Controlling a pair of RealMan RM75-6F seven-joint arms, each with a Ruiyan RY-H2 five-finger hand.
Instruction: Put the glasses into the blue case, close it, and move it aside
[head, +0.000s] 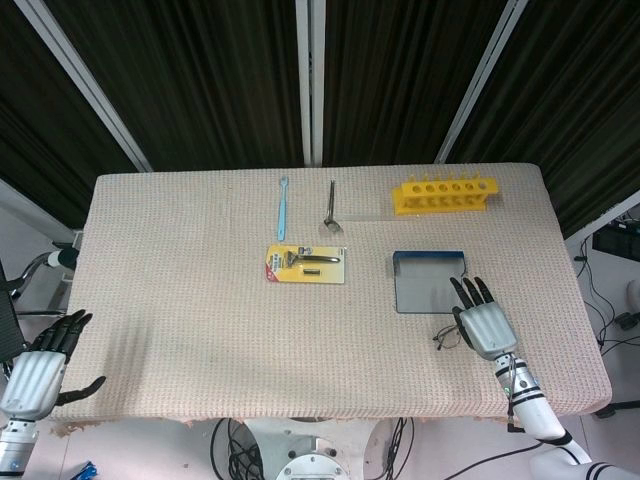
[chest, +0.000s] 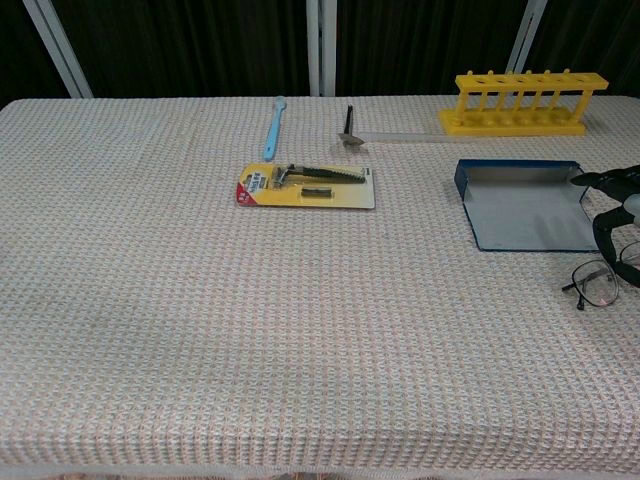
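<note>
The blue case (head: 430, 281) lies open and flat on the right half of the table, its grey inside up; the chest view shows the case (chest: 525, 215) too. Thin-framed glasses (head: 447, 337) lie just in front of it, toward the near right. My right hand (head: 483, 322) hovers over the right part of the glasses, fingers stretched toward the case and apart, gripping nothing. In the chest view only its dark fingertips (chest: 612, 205) show at the right edge, above the glasses (chest: 598, 285). My left hand (head: 40, 368) hangs open off the table's near left corner.
A yellow tube rack (head: 444, 194) stands at the back right. A carded razor pack (head: 306, 264) lies mid-table, with a blue toothbrush (head: 283, 208) and a metal tool (head: 330, 208) behind it. The woven cloth (head: 180, 300) covers the table.
</note>
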